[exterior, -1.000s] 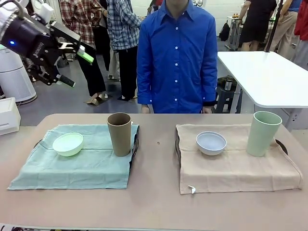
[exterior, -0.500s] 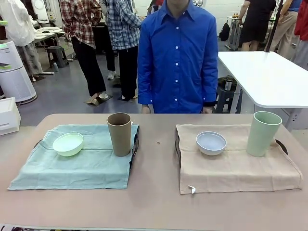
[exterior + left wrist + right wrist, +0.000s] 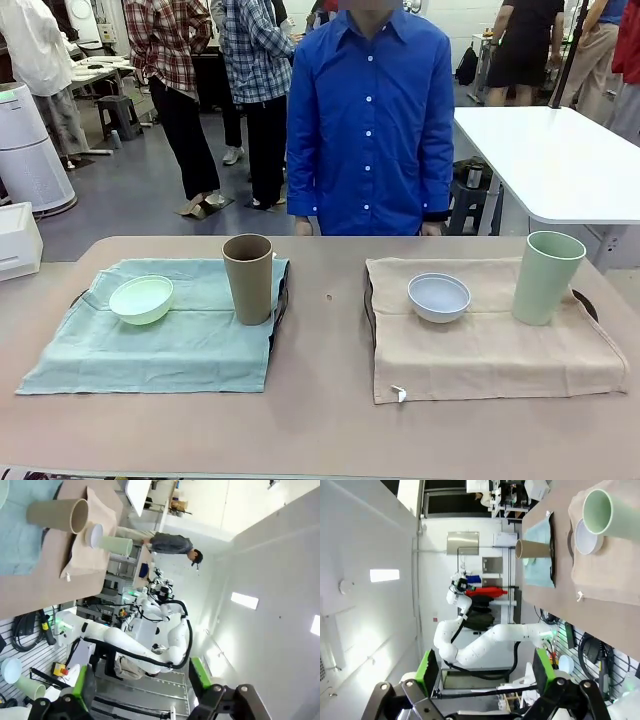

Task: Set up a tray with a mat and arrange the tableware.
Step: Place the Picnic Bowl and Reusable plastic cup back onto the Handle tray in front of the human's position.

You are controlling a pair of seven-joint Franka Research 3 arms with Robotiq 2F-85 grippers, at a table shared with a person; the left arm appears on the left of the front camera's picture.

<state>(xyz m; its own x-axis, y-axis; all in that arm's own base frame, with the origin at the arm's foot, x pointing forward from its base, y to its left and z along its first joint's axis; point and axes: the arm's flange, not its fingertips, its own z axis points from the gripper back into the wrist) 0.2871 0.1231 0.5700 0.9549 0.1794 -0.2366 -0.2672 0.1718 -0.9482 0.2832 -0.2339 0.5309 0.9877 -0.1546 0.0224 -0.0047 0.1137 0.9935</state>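
On soft cloth mats, glossy round bowls (image 3: 141, 299) sit at nine o'clock of tall matte cups (image 3: 248, 278); both grippers (image 3: 141, 686) (image 3: 483, 672) gape wide, empty.

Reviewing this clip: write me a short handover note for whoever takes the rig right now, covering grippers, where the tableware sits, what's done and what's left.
Left gripper: open, holding nothing, raised off the table.
Right gripper: open, holding nothing, also raised.
Teal cloth mat on the robot's left: mint green round bowl and tall brown handleless cup stand on it.
Beige cloth mat on the right: white round bowl and tall pale green handleless cup stand on it.
Dark tray edges peek from under both mats.
Done: both settings look laid.
Left: apparently nothing; the person in the blue shirt stands at the far side.
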